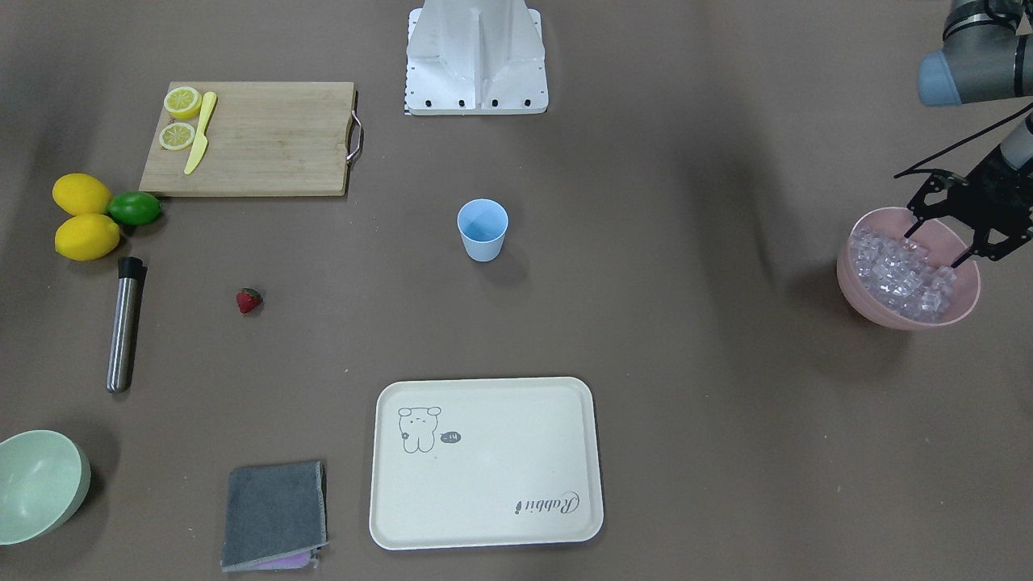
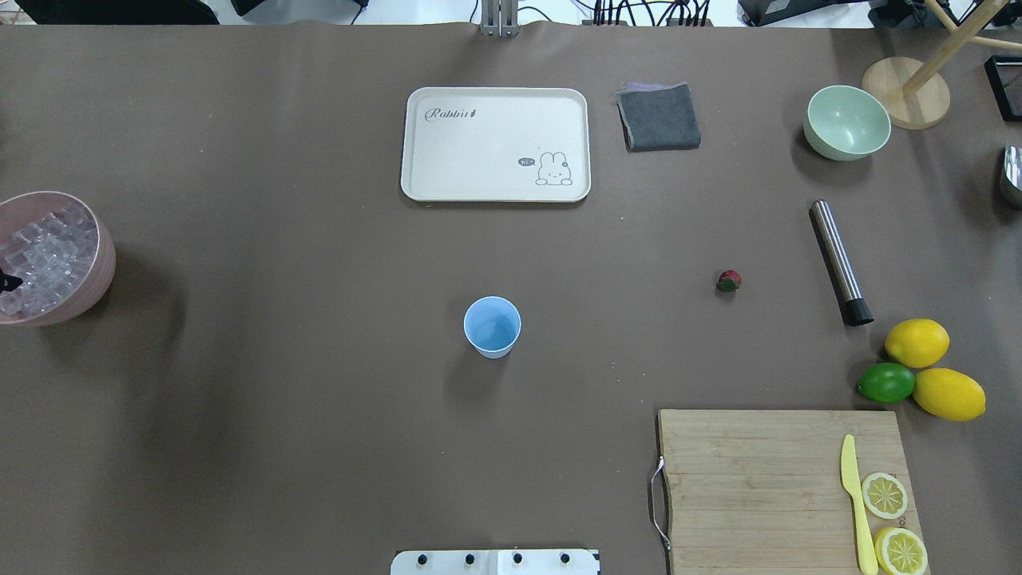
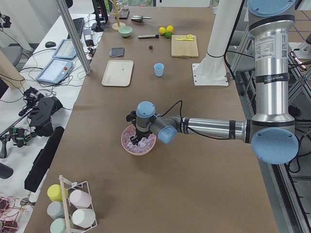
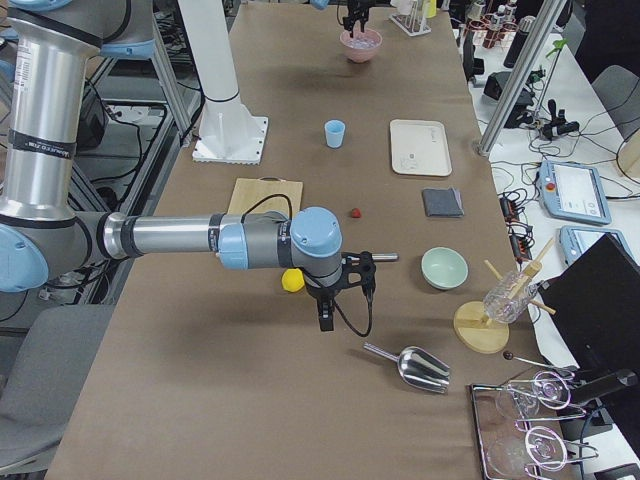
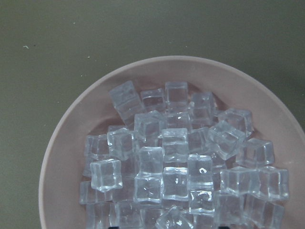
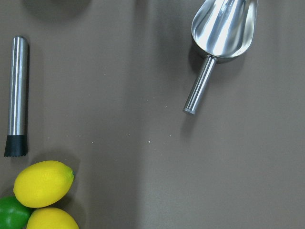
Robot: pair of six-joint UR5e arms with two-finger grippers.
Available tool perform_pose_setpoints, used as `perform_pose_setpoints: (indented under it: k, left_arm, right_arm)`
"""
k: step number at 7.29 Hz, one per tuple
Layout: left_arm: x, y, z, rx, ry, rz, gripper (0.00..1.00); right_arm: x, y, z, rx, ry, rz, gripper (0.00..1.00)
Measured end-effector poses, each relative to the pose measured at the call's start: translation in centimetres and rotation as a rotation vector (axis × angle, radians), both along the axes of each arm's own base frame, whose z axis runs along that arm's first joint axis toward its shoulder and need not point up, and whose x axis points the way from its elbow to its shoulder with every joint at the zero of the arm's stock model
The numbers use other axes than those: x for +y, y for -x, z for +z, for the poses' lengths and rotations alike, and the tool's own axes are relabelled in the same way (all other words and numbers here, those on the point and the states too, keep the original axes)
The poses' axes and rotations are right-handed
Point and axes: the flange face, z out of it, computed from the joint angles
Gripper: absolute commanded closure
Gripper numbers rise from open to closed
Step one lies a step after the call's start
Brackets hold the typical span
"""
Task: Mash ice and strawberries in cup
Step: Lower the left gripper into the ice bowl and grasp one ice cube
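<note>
The light blue cup (image 1: 483,230) stands upright in the middle of the table, also in the overhead view (image 2: 492,326). One red strawberry (image 1: 248,300) lies on the table, far from the cup. Many clear ice cubes (image 1: 892,270) fill a pink bowl (image 1: 863,300); the left wrist view shows them close up (image 5: 176,157). My left gripper (image 1: 932,248) is open, its fingertips just above the ice in the bowl. My right gripper (image 4: 340,300) hovers over the table near the lemons; it is open.
A steel muddler (image 1: 124,323), two lemons (image 1: 82,216) and a lime (image 1: 135,208) lie near a cutting board (image 1: 266,145) with lemon halves and a yellow knife. A cream tray (image 1: 484,464), grey cloth (image 1: 274,512), green bowl (image 1: 36,484) and metal scoop (image 6: 224,24) are also here.
</note>
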Motion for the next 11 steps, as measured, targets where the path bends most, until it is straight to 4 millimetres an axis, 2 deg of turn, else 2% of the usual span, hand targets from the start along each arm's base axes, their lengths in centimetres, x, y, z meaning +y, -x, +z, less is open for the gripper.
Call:
perform_pose_setpoints:
  k: [3,5,9,10,11]
  left_arm:
    - [0.0,-1.1,0.6,-0.017,0.004,0.012,0.31]
    - [-0.9,-1.6,0.7,-0.019,0.001,0.015,0.31]
    - [-1.4,-1.9,1.5,-0.024,0.009,0.018,0.33]
    - [-1.3,-1.9,1.7,-0.025,0.012,0.018,0.41]
    - [-1.1,-1.8,1.9,-0.027,0.015,0.018,0.58]
  right_arm:
    - [0.0,0.0,0.0,-0.001,-0.001,0.0,0.0]
    - [0.1,0.0,-0.1,-0.002,-0.002,0.0,0.0]
    - [0.1,0.0,-0.3,-0.008,-0.003,0.001,0.0]
    - [0.1,0.1,-0.4,-0.017,-0.004,0.001,0.0]
    - [0.0,0.1,-0.5,-0.026,-0.006,0.0,0.0]
